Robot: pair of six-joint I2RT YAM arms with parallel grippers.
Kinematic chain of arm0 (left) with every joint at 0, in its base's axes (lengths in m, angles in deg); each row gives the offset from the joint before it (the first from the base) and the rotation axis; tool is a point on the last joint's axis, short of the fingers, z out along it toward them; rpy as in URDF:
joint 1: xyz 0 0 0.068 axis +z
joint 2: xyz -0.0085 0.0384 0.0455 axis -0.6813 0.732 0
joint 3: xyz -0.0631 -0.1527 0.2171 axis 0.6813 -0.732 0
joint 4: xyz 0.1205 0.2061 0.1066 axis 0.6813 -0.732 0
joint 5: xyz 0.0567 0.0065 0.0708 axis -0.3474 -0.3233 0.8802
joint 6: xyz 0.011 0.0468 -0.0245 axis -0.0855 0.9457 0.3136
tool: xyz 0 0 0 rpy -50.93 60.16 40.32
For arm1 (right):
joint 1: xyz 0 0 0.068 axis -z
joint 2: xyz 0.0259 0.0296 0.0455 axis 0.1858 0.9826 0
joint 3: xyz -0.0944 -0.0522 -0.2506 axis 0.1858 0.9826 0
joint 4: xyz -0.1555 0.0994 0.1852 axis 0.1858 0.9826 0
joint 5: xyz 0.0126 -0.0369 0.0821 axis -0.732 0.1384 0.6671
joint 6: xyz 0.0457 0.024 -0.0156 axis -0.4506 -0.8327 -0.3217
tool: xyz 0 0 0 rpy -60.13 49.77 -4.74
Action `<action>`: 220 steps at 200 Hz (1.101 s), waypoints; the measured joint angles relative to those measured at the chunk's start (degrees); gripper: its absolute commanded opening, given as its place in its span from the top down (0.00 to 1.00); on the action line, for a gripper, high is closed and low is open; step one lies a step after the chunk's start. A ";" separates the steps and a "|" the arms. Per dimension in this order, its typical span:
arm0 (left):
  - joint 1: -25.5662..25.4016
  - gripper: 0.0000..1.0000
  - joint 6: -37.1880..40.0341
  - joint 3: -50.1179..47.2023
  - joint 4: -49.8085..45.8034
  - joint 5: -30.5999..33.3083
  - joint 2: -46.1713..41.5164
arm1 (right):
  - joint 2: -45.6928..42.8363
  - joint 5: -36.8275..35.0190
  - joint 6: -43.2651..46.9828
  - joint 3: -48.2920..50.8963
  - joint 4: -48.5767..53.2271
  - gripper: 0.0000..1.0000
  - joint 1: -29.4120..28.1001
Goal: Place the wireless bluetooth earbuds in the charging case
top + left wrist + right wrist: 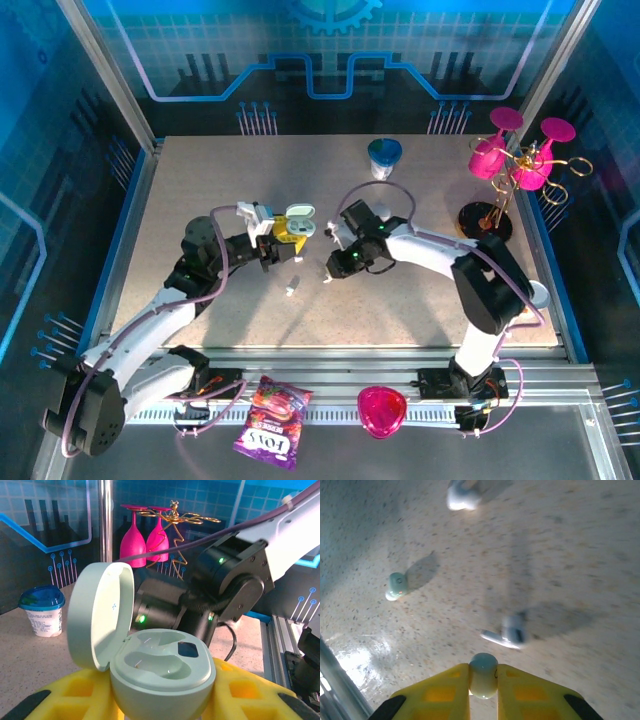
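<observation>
Earbuds, overhead view: we see loose earbuds [292, 288] lying on the bench [200, 180] near its middle, just in front of both end effectors.
Charging case, overhead view: the charging case [298, 220] has its lid open and sits between the yellow fingers of the left end effector [286, 238].
Right end effector, overhead view: the right end effector [330, 272] points down beside the case with a small white piece at its tip; from here we cannot tell how its fingers stand.
Surroundings, overhead view: a blue-lidded cup [384, 157] stands at the far side, pink glasses [520, 160] hang on a gold wire stand [485, 215] at the far right, and a purple sweet bag [268, 425] and a pink heart-shaped item [382, 410] lie on the near rail.
Charging case, left wrist view: the charging case [162, 670] is pale, its lid [100, 615] swung up to the left, with two moulded wells showing.
Left end effector, left wrist view: the left end effector [160, 702] is narrow, its yellow fingers [75, 695] holding the case from either side.
Background, left wrist view: we see the right arm [225, 580], the cup [42, 610] and the glasses [145, 535] behind.
Right end effector, right wrist view: the right end effector [483, 672] is narrow, its yellow fingers [435, 692] pinching one earbud [483, 680] above the bench [570, 555].
Loose earbuds, right wrist view: one lies to the left [397, 586], a blurred one lies just ahead of the fingertips [506, 632], and another lies at the top edge [462, 497]; all rest on the speckled bench, apart from each other.
</observation>
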 measured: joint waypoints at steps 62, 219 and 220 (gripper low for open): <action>0.00 0.74 -0.07 0.00 1.11 -0.17 4.52 | -14.16 -5.73 2.40 0.09 6.58 0.83 6.19; -0.07 0.74 -3.50 0.00 5.95 -5.75 9.01 | -16.65 -19.52 10.19 -28.02 19.85 0.83 -11.43; -0.07 0.74 -3.54 0.00 5.95 -5.81 9.01 | -16.50 -19.56 10.32 -28.15 19.89 0.83 -11.54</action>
